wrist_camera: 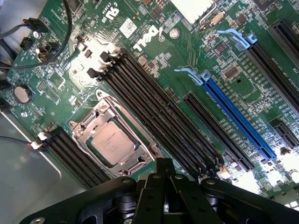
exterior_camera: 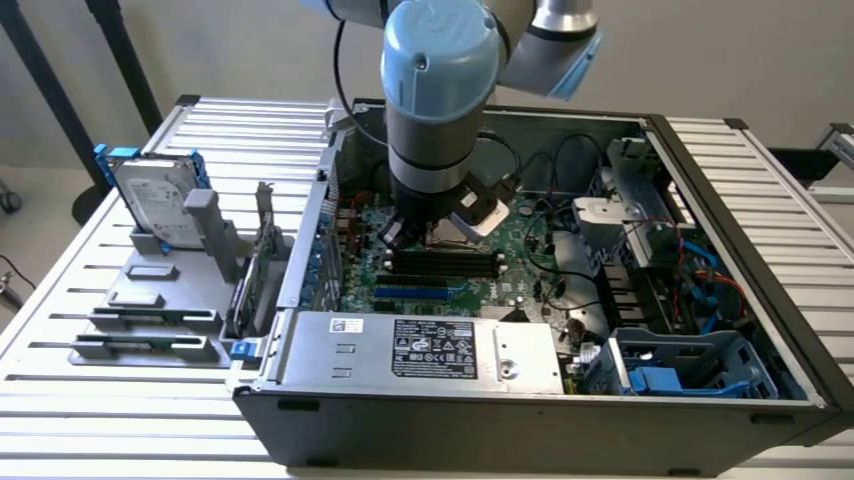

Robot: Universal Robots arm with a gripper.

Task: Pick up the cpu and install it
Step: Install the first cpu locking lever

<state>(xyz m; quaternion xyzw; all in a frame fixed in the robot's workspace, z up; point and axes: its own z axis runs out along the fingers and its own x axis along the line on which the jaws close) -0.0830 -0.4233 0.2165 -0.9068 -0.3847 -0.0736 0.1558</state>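
Hovering over the open computer case (exterior_camera: 747, 330), I am keeping my gripper (wrist_camera: 164, 173) low above the motherboard (wrist_camera: 154, 60), with the fingers drawn fully together and nothing between them. The cpu (wrist_camera: 112, 142) is lying flat in its socket (wrist_camera: 114, 140), just beside and slightly below my fingertips, its dull silver top facing up inside the metal retaining frame. It is sitting square within that frame as far as I can tell, so I am judging that the chip is already placed and that the step in hand is the end of the install, not the pick-up.

Next to the socket, the black memory slots (wrist_camera: 159, 112) are running in a close row past my gripper, and the long blue slot (wrist_camera: 238, 119) is lying farther out beyond them. In the exterior view my arm (exterior_camera: 441, 110) is reaching straight down into the case, with the grey power supply (exterior_camera: 427, 345) nearer the camera than my gripper and the hard drive (exterior_camera: 158, 205) standing well apart on the surface (exterior_camera: 94, 400) outside the case.

Whether the socket's frame is latched down over the chip I cannot tell. Any further move here is calling for a gentle, level approach: the socket contacts are delicate, the memory slots are crowding one side, and loose black cables (wrist_camera: 56, 42) are lying near the board's edge.
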